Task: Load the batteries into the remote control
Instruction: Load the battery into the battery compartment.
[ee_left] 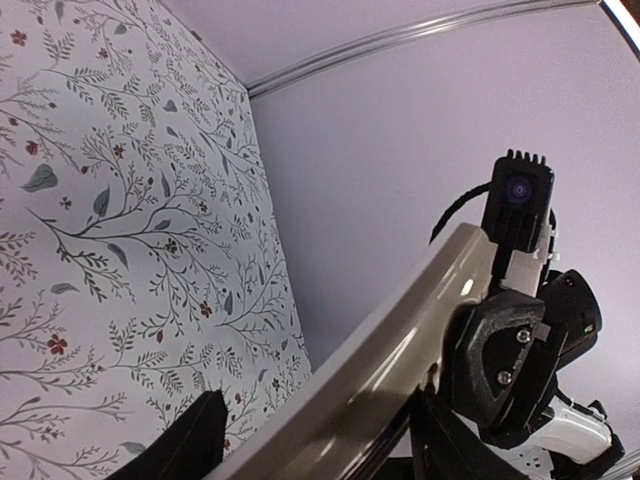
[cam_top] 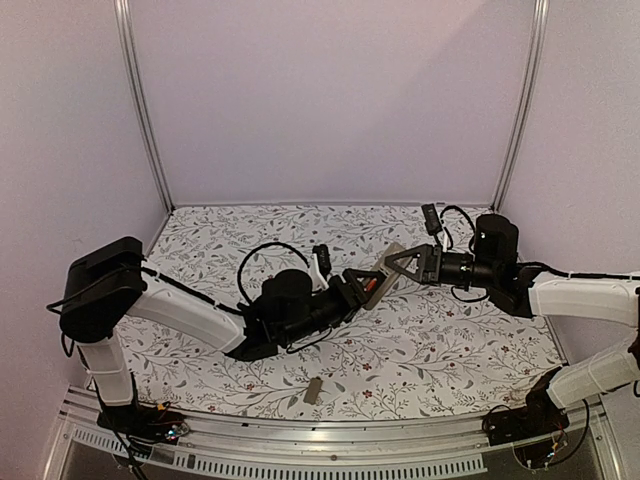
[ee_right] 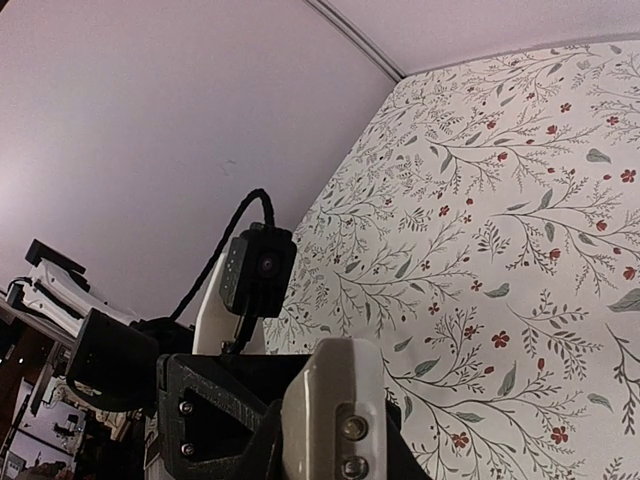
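Overhead, table (cam_top: 480, 350): white cloth (cam_top: 215, 375), grey sprigs and red flowers, laid wall to wall.
Walls (cam_top: 330, 100): plain lilac, aluminium posts (cam_top: 140, 100) at back corners.
Remote control (cam_top: 392, 256): raised above mid-table, pinched tight by right gripper (cam_top: 405, 263).
Left gripper (cam_top: 366, 282): at remote control's lower end, orange-red battery (cam_top: 371, 288) at its tips; jaws part-spread, hold impossible to tell.
Cover plate (cam_top: 313, 390): flat on cloth near front rail.
Left wrist: remote control slanting across, cloth and wall behind.
Right wrist: remote control's end between closed fingers (ee_right: 225, 415), cloth beyond.
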Controlling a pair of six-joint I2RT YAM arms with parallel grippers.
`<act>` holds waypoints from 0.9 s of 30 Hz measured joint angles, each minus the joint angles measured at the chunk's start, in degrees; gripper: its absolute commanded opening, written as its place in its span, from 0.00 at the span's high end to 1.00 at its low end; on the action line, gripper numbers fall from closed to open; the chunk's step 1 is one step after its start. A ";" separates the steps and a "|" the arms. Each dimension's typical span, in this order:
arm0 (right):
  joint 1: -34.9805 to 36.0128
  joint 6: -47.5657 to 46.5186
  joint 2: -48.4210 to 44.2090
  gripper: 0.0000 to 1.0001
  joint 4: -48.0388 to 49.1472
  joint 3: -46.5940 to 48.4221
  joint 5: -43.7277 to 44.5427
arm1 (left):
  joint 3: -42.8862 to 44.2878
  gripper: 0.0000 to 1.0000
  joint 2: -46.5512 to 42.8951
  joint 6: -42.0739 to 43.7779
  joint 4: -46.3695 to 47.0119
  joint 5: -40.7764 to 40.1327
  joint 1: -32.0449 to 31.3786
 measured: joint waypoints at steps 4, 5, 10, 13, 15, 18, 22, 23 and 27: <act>-0.02 0.61 -0.02 1.00 0.15 0.00 -0.17 | -0.07 0.40 0.04 0.00 0.00 0.09 0.02; -0.04 0.94 -0.02 1.00 0.24 0.00 -0.22 | -0.07 0.40 0.04 0.00 0.07 0.11 0.02; -0.13 2.34 -0.02 1.00 0.50 0.00 -0.35 | -0.48 0.44 0.02 0.39 0.92 0.11 0.07; -0.70 3.58 -0.02 1.00 0.81 0.00 -1.09 | -0.85 0.44 -0.26 0.96 1.29 0.28 0.07; -1.31 4.70 -0.02 1.00 1.62 0.00 -1.92 | -1.18 0.44 -0.85 1.62 1.07 0.26 0.11; -2.40 6.71 -0.02 1.00 3.39 0.00 -3.13 | -1.60 0.44 -1.81 2.56 0.59 0.28 0.24; -3.08 8.85 -0.02 1.00 5.64 0.00 -4.07 | -2.29 0.44 -3.02 3.45 0.33 0.28 0.37; -3.15 9.33 0.00 1.00 6.10 0.00 -4.31 | -2.60 0.44 -3.45 3.74 0.31 0.31 0.37; -3.17 11.10 0.02 1.00 7.82 -0.02 -4.85 | -2.97 0.29 -5.16 5.79 -1.18 0.24 0.37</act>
